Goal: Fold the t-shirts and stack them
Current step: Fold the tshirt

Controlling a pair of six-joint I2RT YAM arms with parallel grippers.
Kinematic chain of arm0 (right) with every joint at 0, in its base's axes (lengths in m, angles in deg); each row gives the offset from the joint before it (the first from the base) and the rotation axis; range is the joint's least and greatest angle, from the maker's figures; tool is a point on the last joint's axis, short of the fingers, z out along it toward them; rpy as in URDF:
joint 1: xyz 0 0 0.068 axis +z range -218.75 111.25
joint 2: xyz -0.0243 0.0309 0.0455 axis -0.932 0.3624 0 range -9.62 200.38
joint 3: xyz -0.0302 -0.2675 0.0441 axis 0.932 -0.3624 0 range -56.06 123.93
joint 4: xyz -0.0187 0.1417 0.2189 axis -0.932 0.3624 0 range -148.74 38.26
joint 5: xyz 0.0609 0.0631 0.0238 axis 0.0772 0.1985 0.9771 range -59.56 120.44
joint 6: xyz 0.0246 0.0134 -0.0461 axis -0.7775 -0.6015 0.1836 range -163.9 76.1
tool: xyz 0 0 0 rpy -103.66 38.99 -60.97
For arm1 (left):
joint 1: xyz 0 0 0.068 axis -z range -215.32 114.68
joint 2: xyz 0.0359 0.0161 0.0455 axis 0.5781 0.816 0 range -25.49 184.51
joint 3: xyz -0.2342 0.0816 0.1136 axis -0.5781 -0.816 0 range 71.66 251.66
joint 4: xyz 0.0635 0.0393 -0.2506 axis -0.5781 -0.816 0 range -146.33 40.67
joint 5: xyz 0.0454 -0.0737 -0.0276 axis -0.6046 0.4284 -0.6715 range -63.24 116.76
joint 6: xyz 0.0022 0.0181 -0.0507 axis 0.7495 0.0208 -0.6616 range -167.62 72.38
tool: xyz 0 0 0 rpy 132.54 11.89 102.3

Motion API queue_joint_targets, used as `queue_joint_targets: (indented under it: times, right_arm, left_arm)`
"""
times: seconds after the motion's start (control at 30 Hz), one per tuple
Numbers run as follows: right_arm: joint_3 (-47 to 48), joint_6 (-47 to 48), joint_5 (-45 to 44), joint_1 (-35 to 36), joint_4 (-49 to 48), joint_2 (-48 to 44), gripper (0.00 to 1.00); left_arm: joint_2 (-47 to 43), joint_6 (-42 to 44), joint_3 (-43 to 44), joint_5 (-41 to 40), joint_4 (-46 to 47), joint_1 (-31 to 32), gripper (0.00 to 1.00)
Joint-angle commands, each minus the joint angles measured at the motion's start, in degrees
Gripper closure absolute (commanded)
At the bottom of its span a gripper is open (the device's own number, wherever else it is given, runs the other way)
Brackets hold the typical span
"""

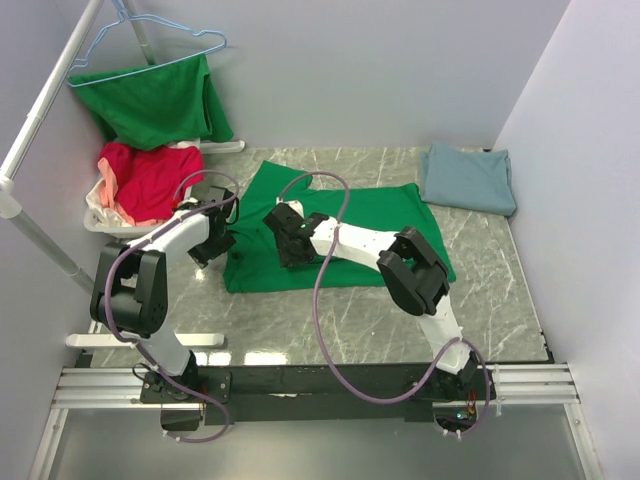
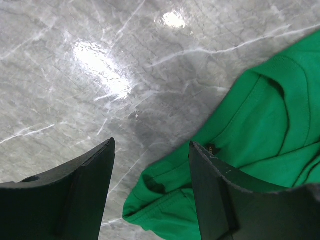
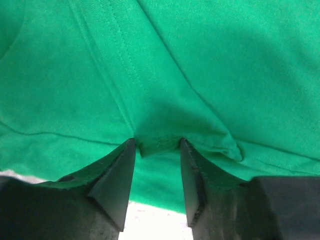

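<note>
Two hands work the green tee (image 1: 390, 205), spread out mid-surface (image 1: 260, 320). Left hand (image 2: 150, 147) is spread wide over bare marble just beside the tee's edge: shift onto cloth before closing. Right hand (image 3: 157, 144) straddles a puckered hem; it is not clamped yet. Lift both evenly. Only the top view shows the folded blue-grey tee (image 1: 468, 178) far right, the likely stack; only the wrist views show finger placement

I count two green shirts: the spread green tee (image 1: 380, 215) mid-table and the hung green tee (image 1: 150, 105) far left. One blue-grey tee (image 1: 468, 178) far right, one hanger (image 1: 150, 62), one basket (image 1: 95, 222).
</note>
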Motion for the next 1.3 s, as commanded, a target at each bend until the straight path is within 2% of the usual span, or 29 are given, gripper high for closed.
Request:
queue_joint_targets:
  times: [0.0, 0.17, 0.33, 0.37, 0.4, 0.6, 0.97, 1.2, 1.23, 1.27]
  right_arm:
    - [3.36, 0.42, -2.37, 0.59, 1.80, 0.86, 0.58]
    - [4.24, -0.38, -4.91, 0.59, 3.21, 0.51, 0.74]
    - [4.42, -0.82, -7.38, 0.59, 4.45, -1.60, 0.83]
    - [4.68, -0.82, -7.47, 0.59, 4.45, -1.78, 0.90]
    - [4.86, -0.82, -8.25, 0.59, 4.79, -2.04, 0.92]
    - [7.41, -0.46, -11.95, 0.24, 5.67, -1.69, 0.99]
    - [13.99, -2.22, -18.63, -2.92, 8.75, 2.61, 1.00]
    - [14.44, -8.11, -20.92, -5.91, 13.68, 4.20, 1.00]
    - [13.92, -8.11, -19.61, -6.26, 13.33, 4.11, 0.98]
    - [12.87, -8.02, -18.90, -6.53, 12.89, 4.20, 0.86]
  left_arm:
    - [-1.99, -0.06, -0.30, 1.76, 1.29, -0.38, 0.34]
    - [-2.08, 0.21, -0.47, 1.76, 1.29, -0.47, 0.34]
    - [-1.64, 0.47, -0.56, 2.11, 1.64, -0.47, 0.34]
    - [-1.64, 0.56, -0.56, 2.20, 1.64, -0.47, 0.34]
    - [-1.47, 0.65, -0.56, 2.38, 1.55, -0.47, 0.34]
    - [-1.55, 1.00, -0.65, 2.73, 1.81, -0.47, 0.35]
    - [-1.64, 1.88, -0.21, 3.26, 1.90, -0.47, 0.35]
    - [-1.11, 2.32, 0.40, 3.78, 1.99, -0.47, 0.35]
    - [-1.02, 2.32, 0.49, 3.87, 1.99, -0.47, 0.35]
    - [-0.94, 2.41, 0.58, 3.96, 2.08, -0.47, 0.35]
